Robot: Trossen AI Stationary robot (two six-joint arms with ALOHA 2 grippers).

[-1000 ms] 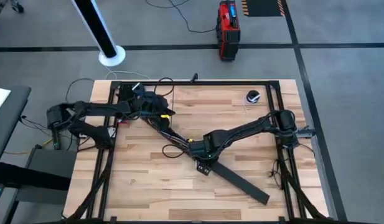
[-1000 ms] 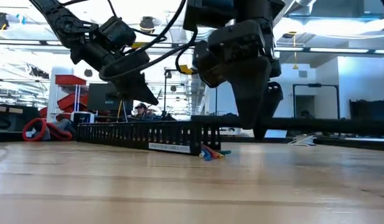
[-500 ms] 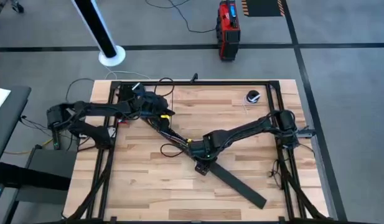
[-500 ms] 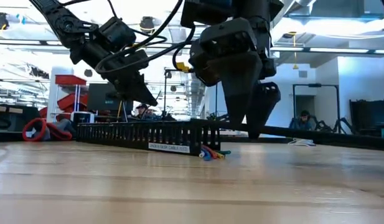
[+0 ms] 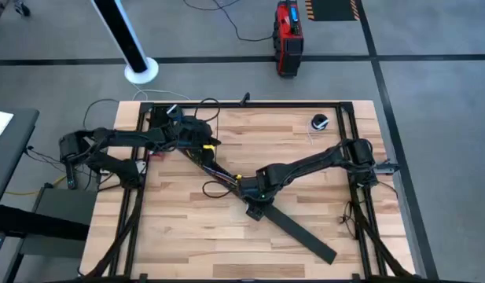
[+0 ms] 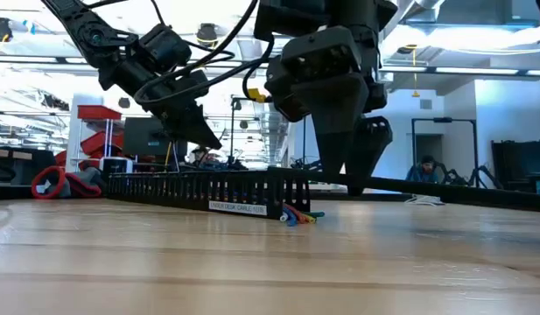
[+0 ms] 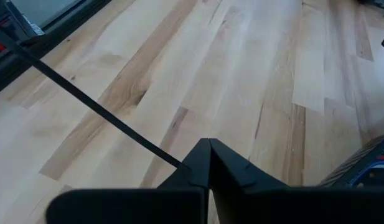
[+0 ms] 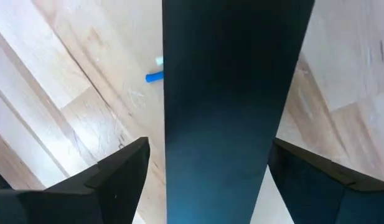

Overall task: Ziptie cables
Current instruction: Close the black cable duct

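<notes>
At upper left of the high view my left pincer (image 5: pixel 196 144) is pinching, fingers together, a thin black zip tie (image 7: pixel 98 112). The cables (image 5: pixel 218 174) are lying mid-frame in the comb-slotted channel (image 6: pixel 208 188); being limp and light, they should be gathered mid-bundle. Right of centre my right pincer (image 5: pixel 256 206) is straddling the flat black strip (image 5: pixel 301 231), though I am unable to tell whether it is clamping.

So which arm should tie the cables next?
Left, probably: the left fingers are shut on a thin black strand, likely the tie. The right fingers straddle the flat strip.
</notes>
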